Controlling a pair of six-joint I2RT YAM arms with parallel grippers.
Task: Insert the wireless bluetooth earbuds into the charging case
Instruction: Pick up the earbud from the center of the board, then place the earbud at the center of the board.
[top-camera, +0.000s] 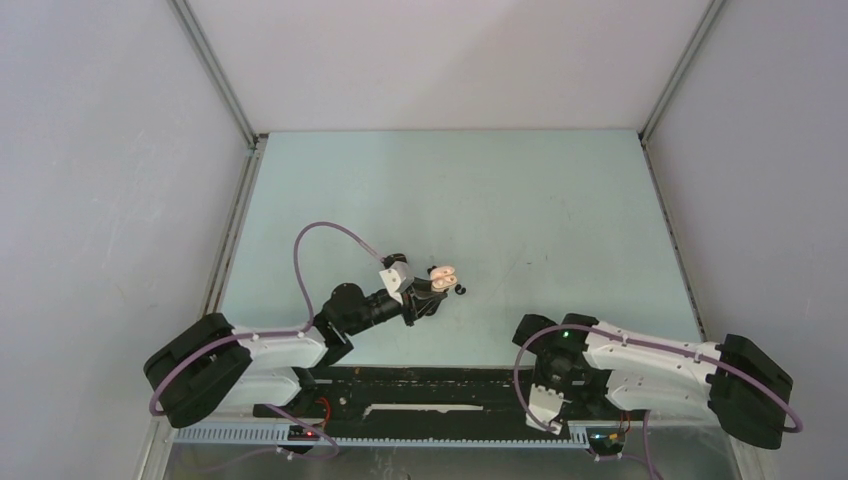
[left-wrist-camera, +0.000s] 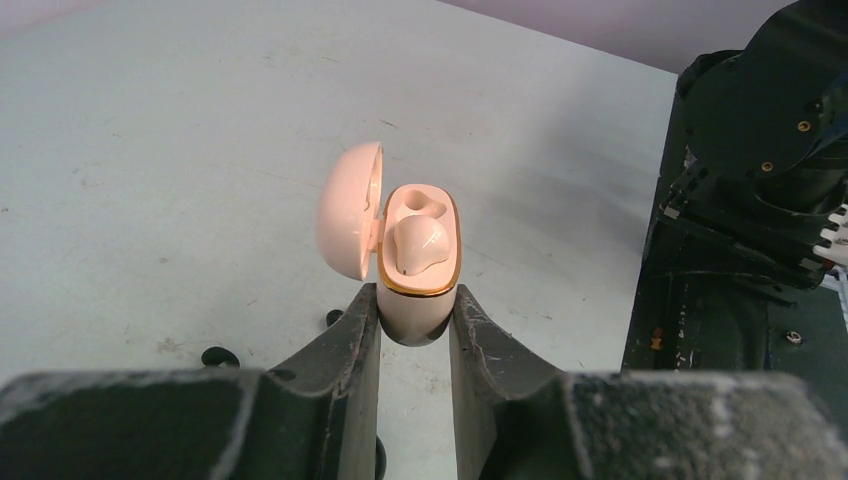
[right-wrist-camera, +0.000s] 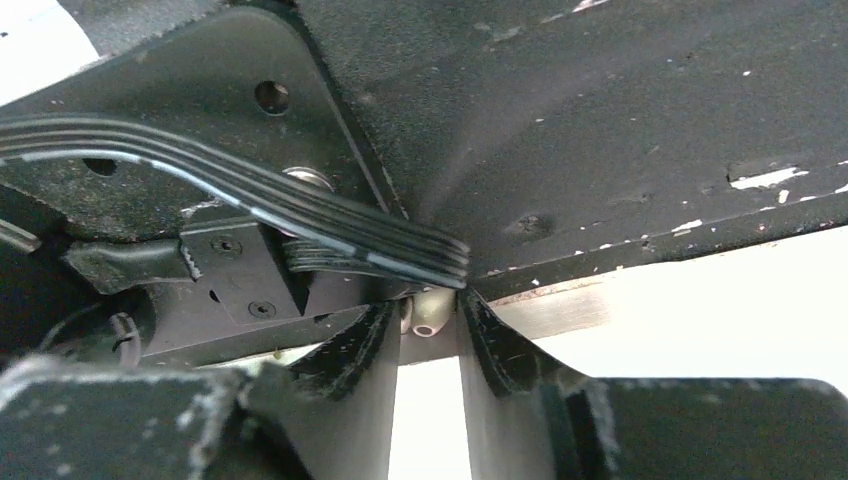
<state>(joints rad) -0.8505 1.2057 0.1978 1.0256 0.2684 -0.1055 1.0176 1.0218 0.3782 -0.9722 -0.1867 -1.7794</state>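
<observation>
- The left pincer (left-wrist-camera: 414, 305) is clamped on the lower body of a pale pink pebble-shaped charging case (left-wrist-camera: 412, 322) with a gold rim, one dark finger against each side.
- The case is held upright with its mouth towards the wrist camera. This probably keeps it from sliding and leaves the wells open to the other arm.
- Its hinged pink lid (left-wrist-camera: 350, 210) is swung fully open to one side, clear of the wells.
- There are two wells. One whitish-beige earbud (left-wrist-camera: 420, 245) is seated in the nearer one, and the farther well (left-wrist-camera: 415, 203) looks empty.
- Two small glossy black earbuds, or so they seem, lie on the pale grey table (left-wrist-camera: 150, 150). One (left-wrist-camera: 333, 318) is just beside the pincer's finger and the other (left-wrist-camera: 218, 356) is a little further off.
- The right pincer (right-wrist-camera: 427, 330) is parked well apart from the case, low against the black base plate (right-wrist-camera: 600, 120), likely waiting.
- Its fingers show a narrow gap with a small pale rounded piece (right-wrist-camera: 428, 316) at the tips. I cannot tell whether that piece is pinched or belongs to the rig behind.
- Count: one case, one seated bud, two loose dark ones, two arms.
</observation>
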